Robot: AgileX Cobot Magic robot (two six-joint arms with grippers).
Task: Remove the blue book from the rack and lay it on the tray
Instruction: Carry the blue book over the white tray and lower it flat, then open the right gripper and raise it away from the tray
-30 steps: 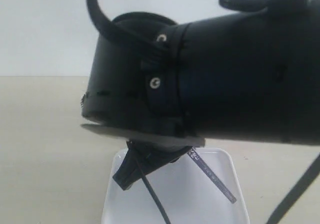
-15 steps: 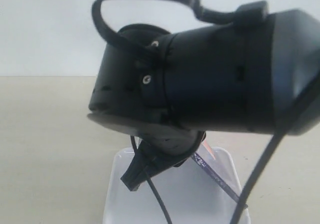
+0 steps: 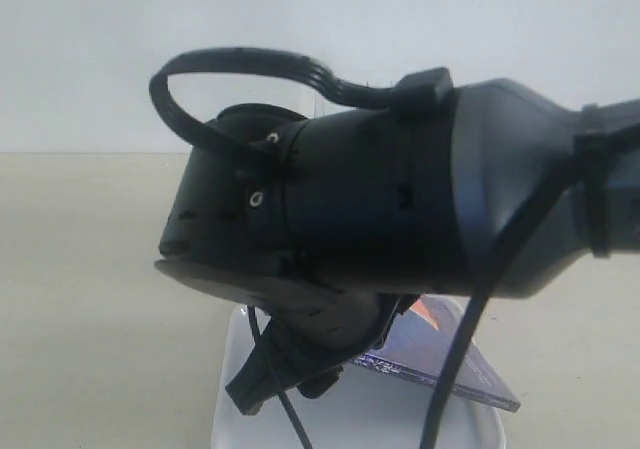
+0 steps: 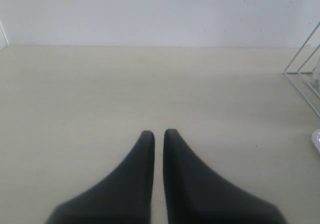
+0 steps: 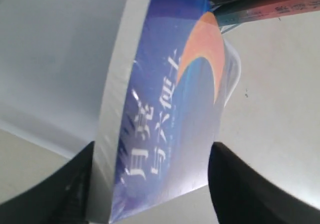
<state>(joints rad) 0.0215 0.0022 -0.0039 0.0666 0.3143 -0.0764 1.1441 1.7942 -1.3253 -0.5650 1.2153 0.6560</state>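
Observation:
The blue book (image 5: 170, 109), dark blue with an orange crescent and white characters, lies between the wide-apart fingers of my right gripper (image 5: 154, 145), which is open. One finger (image 5: 250, 184) stands clear of the cover. In the exterior view the blue book (image 3: 450, 354) leans low over the white tray (image 3: 232, 364), cover up, one edge down on it. The right arm (image 3: 400, 209) fills most of that view. My left gripper (image 4: 158, 133) hovers over bare table, shut and empty. Thin clear dividers of the rack (image 4: 304, 59) show beside it.
Other books, one with a red-and-teal spine (image 5: 270, 7), stand beyond the blue book in the right wrist view. A black cable (image 3: 455, 369) hangs across the tray. The beige table (image 4: 100, 84) stretches out before the left gripper up to a white wall.
The right gripper's jaws have opened. The blue book has tipped from nearly edge-on to leaning flat over the tray with its cover showing. The right arm moved down.

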